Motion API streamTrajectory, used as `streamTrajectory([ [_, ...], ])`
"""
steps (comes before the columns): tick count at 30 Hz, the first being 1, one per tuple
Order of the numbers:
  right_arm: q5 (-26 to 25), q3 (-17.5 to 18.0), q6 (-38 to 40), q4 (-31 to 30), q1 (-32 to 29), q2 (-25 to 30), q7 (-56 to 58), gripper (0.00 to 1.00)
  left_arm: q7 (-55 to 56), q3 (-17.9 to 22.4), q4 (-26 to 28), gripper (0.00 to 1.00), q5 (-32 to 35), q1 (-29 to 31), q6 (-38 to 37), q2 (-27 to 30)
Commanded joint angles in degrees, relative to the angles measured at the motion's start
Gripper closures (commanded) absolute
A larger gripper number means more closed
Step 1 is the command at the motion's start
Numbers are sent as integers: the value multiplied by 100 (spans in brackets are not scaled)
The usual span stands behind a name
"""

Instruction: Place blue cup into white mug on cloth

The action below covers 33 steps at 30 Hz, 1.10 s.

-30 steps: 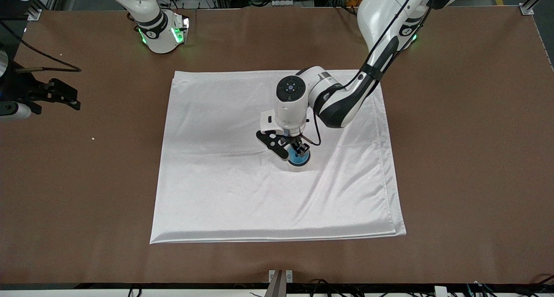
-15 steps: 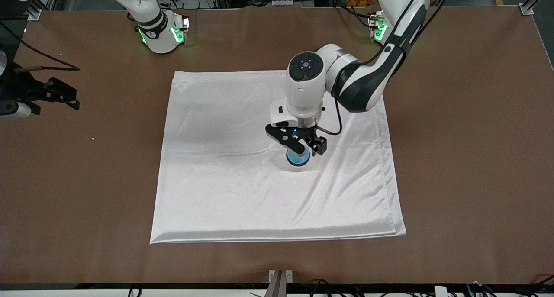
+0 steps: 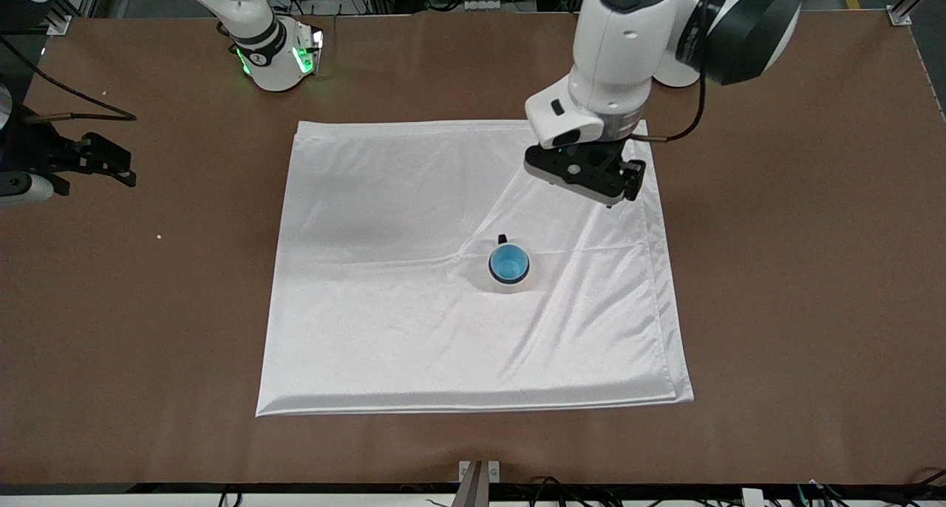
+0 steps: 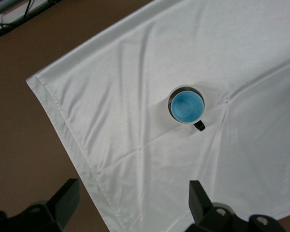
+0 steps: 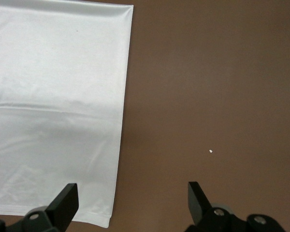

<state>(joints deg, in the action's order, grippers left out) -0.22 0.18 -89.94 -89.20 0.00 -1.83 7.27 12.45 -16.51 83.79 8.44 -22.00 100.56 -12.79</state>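
The blue cup sits inside the white mug, clear of the left end effector, spread empty above the cloth

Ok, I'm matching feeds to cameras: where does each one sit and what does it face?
Front view: high across the table, facing the robots; shows the cloth, the left hand open above it.
Left wrist view: looks down past open fingers at the blue cup inside the white mug, shared with front.
Right wrist view: open right hand over the cloth's edge.

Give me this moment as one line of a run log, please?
blue cup: inside white mug on cloth | left gripper: open, empty, raised over cloth corner | right gripper: open, waiting over table
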Motion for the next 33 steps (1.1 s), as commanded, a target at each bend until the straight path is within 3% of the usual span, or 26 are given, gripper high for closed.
streamTrajectory([
  [1, 101, 43, 21, -106, -70, 130, 82, 0, 311, -28, 875, 0, -614, 406, -80, 1049],
  [9, 92, 43, 12, -106, -70, 130, 90, 0, 241, -10, 1043, 0, -685, 776, -801, 1613],
  [25, 92, 43, -6, -106, -53, 130, 90, 0, -541, 7, 1025, 0, -984, 1777, -1092, 1604],
  [33, 92, 52, -6, -106, -53, 130, 90, 0, -550, 86, 1017, 0, -976, 1866, -1127, 1578],
])
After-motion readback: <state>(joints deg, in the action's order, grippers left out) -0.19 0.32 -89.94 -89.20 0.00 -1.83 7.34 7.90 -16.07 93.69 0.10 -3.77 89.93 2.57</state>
